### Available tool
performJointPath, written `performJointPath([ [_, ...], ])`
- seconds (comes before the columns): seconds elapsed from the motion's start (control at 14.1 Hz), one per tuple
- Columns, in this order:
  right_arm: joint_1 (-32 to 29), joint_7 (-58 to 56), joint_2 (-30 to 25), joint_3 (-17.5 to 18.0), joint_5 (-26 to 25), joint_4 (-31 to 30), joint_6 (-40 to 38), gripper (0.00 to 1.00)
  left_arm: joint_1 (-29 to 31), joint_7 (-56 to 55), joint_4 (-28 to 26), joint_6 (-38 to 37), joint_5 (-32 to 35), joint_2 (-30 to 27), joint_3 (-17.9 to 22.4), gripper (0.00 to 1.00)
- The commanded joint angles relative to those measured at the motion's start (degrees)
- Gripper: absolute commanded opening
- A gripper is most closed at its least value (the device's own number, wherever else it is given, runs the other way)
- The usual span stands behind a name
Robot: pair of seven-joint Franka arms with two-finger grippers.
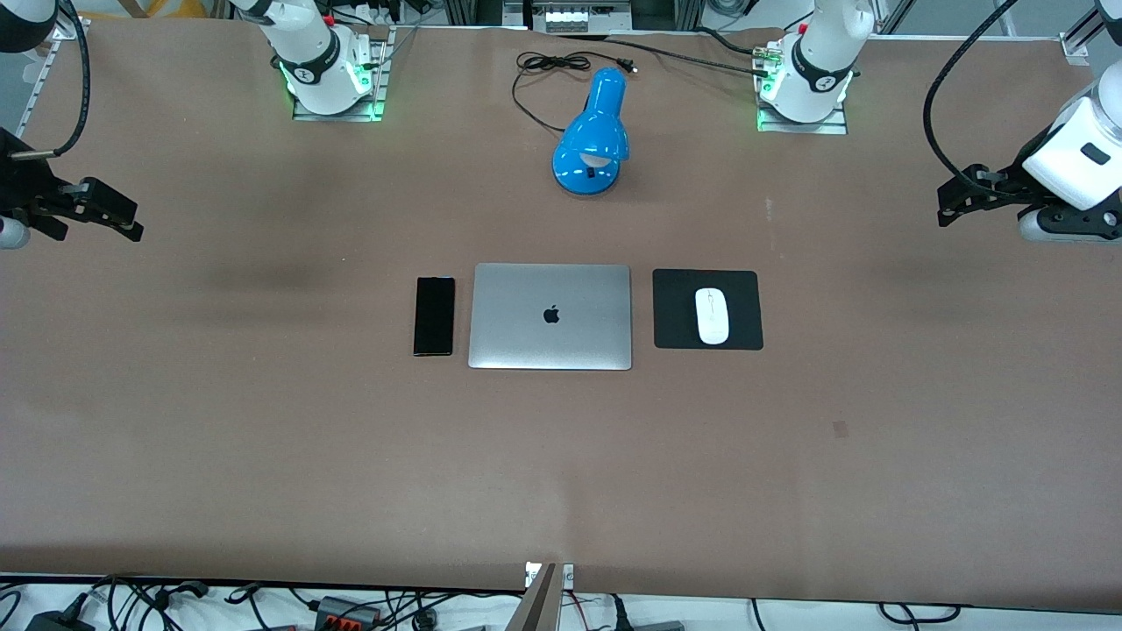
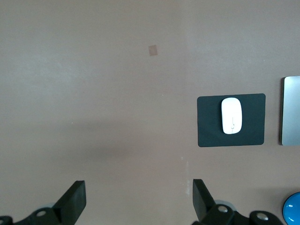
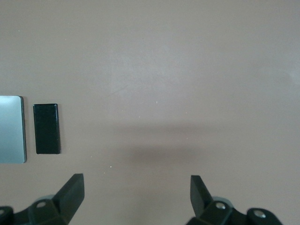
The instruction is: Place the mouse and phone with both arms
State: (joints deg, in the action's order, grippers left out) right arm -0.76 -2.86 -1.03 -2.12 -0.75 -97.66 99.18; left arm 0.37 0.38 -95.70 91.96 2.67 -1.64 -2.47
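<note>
1. The task looked finished or all but finished — the mouse point(image 1: 712, 316) lay on the black mat point(image 1: 675, 337) beside the closed laptop point(image 1: 550, 316), toward the left arm's end of the table, and the phone point(image 1: 434, 315) lay flat just beside the laptop at the right arm's end.
2. The left gripper point(image 2: 138, 199) hung with its fingers wide apart and empty over bare table near its own end, well apart from the mouse.
3. The right gripper point(image 3: 137, 197) hung likewise, wide and empty, over its end, well apart from the phone.
4. By my judgement neither arm had anything left to carry — the next move called only for parking the arms.
5. The table point(image 1: 263, 456) was covered in plain brown sheeting; a blue lamp point(image 1: 592, 136) with its black cord stood farther from the front camera than the laptop, between the bases.
</note>
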Motion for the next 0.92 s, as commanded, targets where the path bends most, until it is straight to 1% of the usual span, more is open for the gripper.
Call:
performJointPath([
  [0.0, -0.56, -0.57, -0.99, 0.18, 0.83, -0.60, -0.22, 1.00, -0.46, -0.38, 1.92, -1.35, -1.09, 0.85, 0.19, 1.00],
  [0.85, -0.47, -0.57, -0.99, 0.18, 0.83, -0.51, -0.92, 1.00, -0.46, -0.29, 1.92, -1.35, -1.00, 0.85, -0.08, 1.00],
])
